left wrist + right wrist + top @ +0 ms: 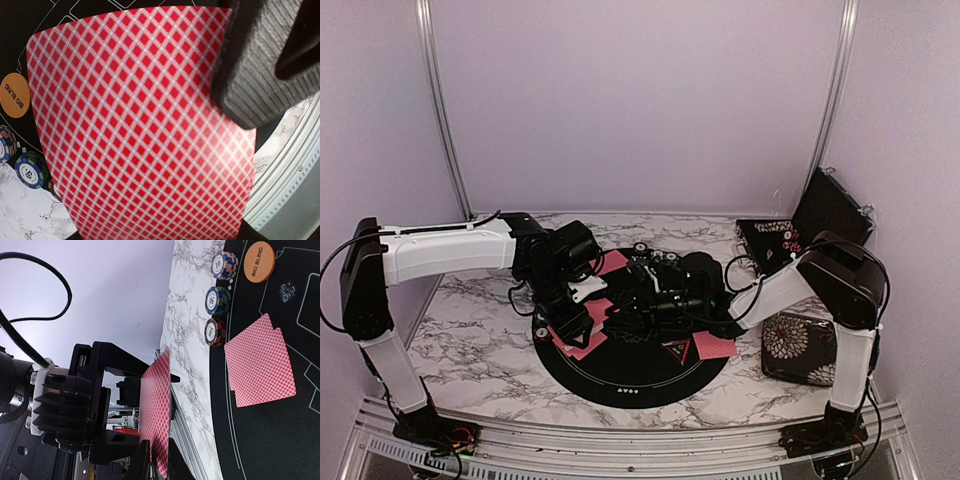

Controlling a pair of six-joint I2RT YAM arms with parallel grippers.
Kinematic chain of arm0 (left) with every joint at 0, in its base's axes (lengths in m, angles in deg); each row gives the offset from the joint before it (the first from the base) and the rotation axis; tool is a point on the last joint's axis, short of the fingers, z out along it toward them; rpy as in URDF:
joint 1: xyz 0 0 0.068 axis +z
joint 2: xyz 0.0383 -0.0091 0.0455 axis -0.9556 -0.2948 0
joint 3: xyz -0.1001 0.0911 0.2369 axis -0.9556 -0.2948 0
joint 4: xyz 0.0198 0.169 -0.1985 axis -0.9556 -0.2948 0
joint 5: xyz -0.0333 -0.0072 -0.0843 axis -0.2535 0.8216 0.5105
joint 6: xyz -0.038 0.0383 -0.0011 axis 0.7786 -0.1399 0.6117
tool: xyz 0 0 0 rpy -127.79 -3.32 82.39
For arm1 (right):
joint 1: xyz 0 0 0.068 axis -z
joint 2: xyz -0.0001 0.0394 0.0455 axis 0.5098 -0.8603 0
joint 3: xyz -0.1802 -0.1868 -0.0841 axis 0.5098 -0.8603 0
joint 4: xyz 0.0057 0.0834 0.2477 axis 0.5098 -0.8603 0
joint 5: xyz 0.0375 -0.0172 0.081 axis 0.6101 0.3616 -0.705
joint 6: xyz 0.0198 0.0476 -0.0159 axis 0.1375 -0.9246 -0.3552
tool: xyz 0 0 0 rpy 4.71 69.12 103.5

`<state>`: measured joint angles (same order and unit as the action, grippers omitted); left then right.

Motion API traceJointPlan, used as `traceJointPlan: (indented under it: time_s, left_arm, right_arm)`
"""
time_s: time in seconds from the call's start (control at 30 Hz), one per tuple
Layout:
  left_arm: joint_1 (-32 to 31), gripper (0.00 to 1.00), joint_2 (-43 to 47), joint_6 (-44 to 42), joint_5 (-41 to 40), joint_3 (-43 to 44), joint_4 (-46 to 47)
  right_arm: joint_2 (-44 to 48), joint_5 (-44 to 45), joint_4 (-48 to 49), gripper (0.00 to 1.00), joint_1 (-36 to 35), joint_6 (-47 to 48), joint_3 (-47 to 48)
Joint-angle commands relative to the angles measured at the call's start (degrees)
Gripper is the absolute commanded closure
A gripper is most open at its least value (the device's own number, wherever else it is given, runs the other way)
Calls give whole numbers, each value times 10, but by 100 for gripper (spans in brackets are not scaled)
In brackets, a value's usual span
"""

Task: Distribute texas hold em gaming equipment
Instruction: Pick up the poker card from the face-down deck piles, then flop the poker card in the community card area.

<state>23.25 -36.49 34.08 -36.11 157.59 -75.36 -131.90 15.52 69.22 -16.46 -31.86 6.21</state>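
The marble table (470,330) carries the round black mat (630,385) at its middle. The floral case (800,345) sits at the table's right edge, beside the right arm's base. Both arms extend over the mat and meet above its left half.

A red-backed card (140,130) is held off the mat. One ribbed finger of the left gripper is over the card's back near a corner, and the card bows slightly. The right gripper (159,462) is at the same card's near edge, with a dark finger on each side of it. The card hides the contact, so I cannot tell whether the fingers clamp it or only flank it.

On the mat, well apart from the held card, two more cards (260,362) lie face down and overlapping. Three striped chip stacks (218,300) stand in a row along the mat's rim where it meets the marble. The orange BIG BLIND button (260,262) lies on the mat just beside the end stack.
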Motion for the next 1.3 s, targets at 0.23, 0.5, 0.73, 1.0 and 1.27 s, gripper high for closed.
traceJointPlan:
  time_s: [0.23,0.5,0.73,1.0,1.27]
  left_arm:
    - [3,45,17,-3,6,0,2]
    - [3,45,19,-2,5,-1,1]
    - [3,45,19,-2,3,0,1]
    - [3,45,23,-2,2,0,1]
    - [2,45,25,-1,1,-2,0]
  right_arm:
    - [25,18,-3,100,12,10,4]
    - [60,18,3,100,33,12,-20]
    - [86,12,-21,100,51,34,-37]
    - [133,32,-143,100,85,158,-51]
    - [186,176,-370,100,98,415,4]
